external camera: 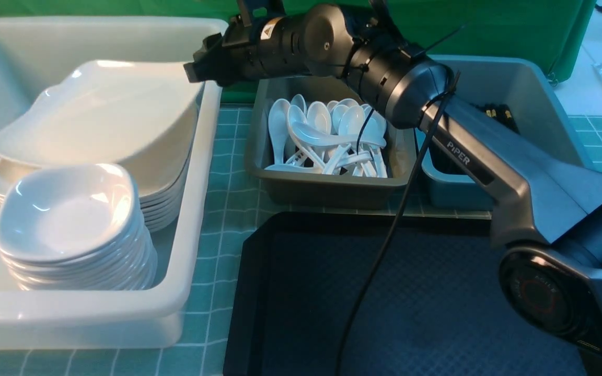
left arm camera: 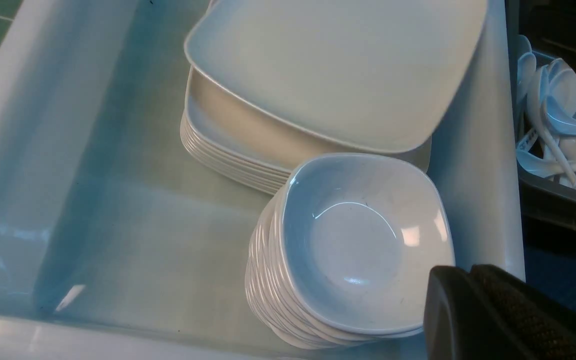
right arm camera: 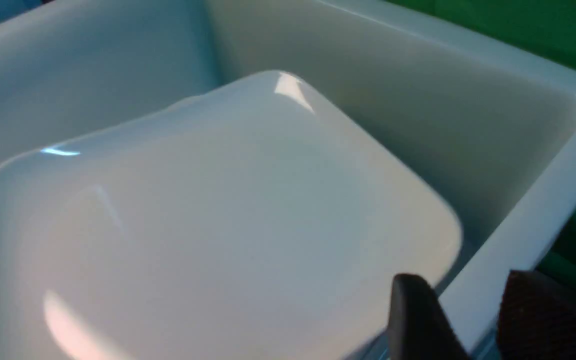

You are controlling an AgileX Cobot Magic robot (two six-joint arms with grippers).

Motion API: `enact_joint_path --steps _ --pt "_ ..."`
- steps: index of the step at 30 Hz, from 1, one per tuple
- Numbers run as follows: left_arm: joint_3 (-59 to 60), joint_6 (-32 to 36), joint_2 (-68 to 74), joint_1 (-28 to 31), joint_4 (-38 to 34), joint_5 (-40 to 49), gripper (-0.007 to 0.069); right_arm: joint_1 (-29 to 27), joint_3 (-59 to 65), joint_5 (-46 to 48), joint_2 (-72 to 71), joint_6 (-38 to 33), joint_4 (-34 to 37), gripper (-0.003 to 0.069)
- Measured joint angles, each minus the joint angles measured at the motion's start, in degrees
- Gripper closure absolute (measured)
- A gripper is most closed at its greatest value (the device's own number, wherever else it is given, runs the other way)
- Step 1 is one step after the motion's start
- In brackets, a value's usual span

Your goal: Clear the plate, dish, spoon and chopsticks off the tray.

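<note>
White plastic makes up the biggest item in view, the large tub on the table's left side, and inside it the plate is seen tilted, one edge propped against the tub's right wall and the other resting on the stack of plates beneath. It is not yet settled flat. Beside the tub, the black tray is seen bare over all of its visible surface.

The plate is judged stiff, glossy and slippery, moderately weighty for its width, and likely to chip or clatter if dropped onto the stack. A hold is best taken at the raised rim near a corner, where the shallow lip gives the jaws something to bite on; the smooth flat centre offers no purchase.

The stack of small dishes stands in front of the plates, equally slick. In the grey bin the spoons are piled loosely; they are light, hard and best pinched at the thick handle.

The right gripper is seen with jaws parted either side of the tub wall, just beside the plate's corner, holding nothing. The left gripper is seen near the small dishes, its jaws pressed together and empty.
</note>
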Motion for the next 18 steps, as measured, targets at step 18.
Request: enact_joint_path --steps 18 --pt "2.2 0.8 1.1 0.0 -1.4 0.2 0.0615 -3.4 0.0 29.1 -12.1 3.9 -8.5 0.0629"
